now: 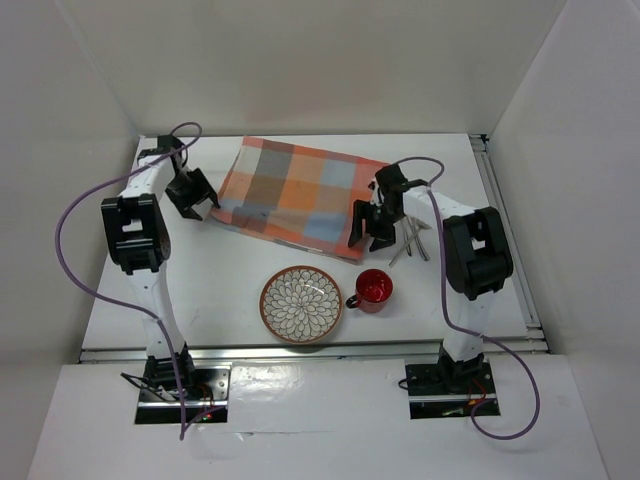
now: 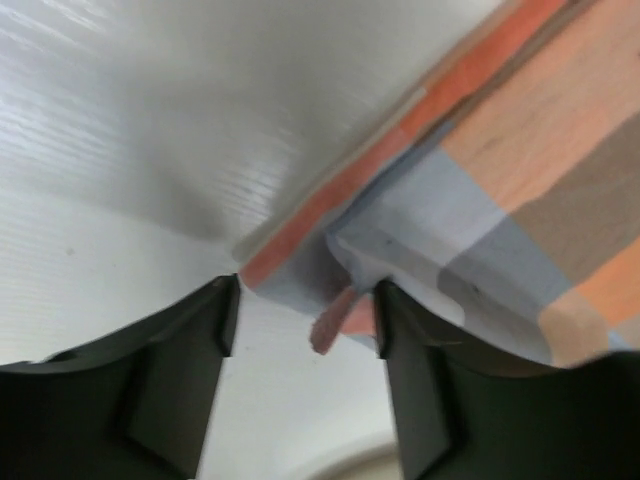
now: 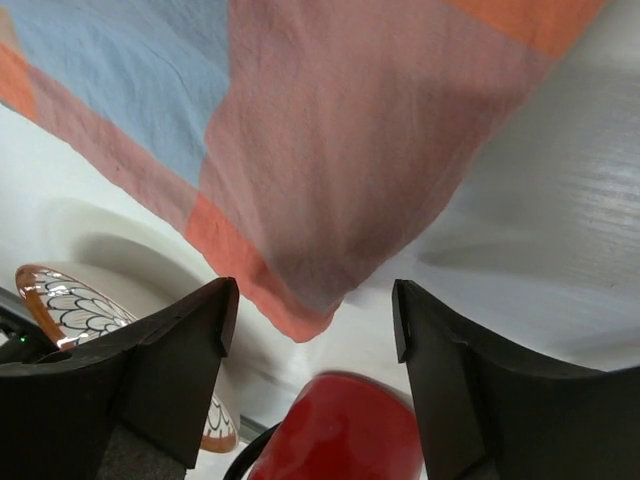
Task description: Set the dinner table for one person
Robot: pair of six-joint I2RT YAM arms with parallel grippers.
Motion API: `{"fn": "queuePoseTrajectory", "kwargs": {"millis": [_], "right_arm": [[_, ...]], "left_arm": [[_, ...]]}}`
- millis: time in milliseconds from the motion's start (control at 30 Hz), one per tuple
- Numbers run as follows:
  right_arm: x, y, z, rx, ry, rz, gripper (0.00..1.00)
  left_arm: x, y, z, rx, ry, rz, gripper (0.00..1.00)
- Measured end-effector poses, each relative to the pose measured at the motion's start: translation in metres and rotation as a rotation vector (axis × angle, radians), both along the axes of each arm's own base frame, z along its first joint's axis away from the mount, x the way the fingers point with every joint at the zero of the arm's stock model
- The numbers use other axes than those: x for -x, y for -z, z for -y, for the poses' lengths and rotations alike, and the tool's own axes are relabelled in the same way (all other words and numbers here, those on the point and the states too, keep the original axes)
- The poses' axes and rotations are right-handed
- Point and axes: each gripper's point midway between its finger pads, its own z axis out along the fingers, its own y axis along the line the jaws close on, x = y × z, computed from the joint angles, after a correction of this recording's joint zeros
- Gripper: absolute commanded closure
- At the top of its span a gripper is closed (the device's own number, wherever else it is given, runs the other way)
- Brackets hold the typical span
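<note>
The table [image 1: 225, 290] is the white matte top beneath both arms and spans the whole workspace. Treat it as rigid and fixed: there is nothing to grasp, only a surface to place on, and it is probably smooth enough for cloth to slide.

The placemat [image 1: 290, 195] is spread at the far centre, slightly skewed. The left gripper [image 2: 307, 295] stands at its near-left corner. Its jaws are apart, with the corner in the gap but not pinched. The right gripper [image 3: 312, 290] stands at the near-right corner, likewise parted and holding nothing.

The plate [image 1: 302, 304] and mug [image 1: 375, 288] sit near the front edge, clear of the cloth. The cutlery [image 1: 412, 243] lies just right of the right gripper.

Expect the plate and mug to be hard and breakable — take the plate by its rim and the mug by its wall or handle. The cutlery is thin and low, so pinch one piece across its handle.
</note>
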Motion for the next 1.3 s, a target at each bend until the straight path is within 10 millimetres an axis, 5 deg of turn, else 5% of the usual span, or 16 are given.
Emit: {"fn": "queuePoseTrajectory", "kwargs": {"millis": [133,333,467,600,767,833,933,1300], "right_arm": [[0.009,0.006,0.002,0.005,0.018,-0.029,0.13],[0.025,0.013,0.006,0.007,0.035,-0.073,0.11],[0.023,0.013,0.003,-0.006,0.039,-0.068,0.16],[0.021,0.014,-0.002,-0.031,0.044,-0.064,0.2],[0.017,0.017,-0.01,-0.043,0.062,-0.058,0.45],[0.015,0.02,-0.011,-0.037,0.077,-0.054,0.71],[0.013,0.025,-0.007,-0.014,0.105,-0.055,0.98],[0.006,0.026,0.002,0.017,0.143,-0.039,1.0]], "left_arm": [[0.0,0.018,-0.005,-0.025,-0.007,-0.028,0.18],[0.0,0.023,-0.007,-0.036,-0.012,-0.023,0.21],[0.002,0.026,-0.01,-0.055,-0.016,-0.018,0.54],[0.004,0.03,-0.013,-0.061,-0.021,-0.018,0.63],[0.003,0.031,-0.013,-0.056,-0.021,-0.012,0.88],[0.002,0.03,-0.012,-0.05,-0.02,-0.009,1.0],[0.002,0.03,-0.011,-0.047,-0.017,-0.007,1.0],[0.015,0.026,-0.008,-0.052,-0.005,0.014,1.0]]}}
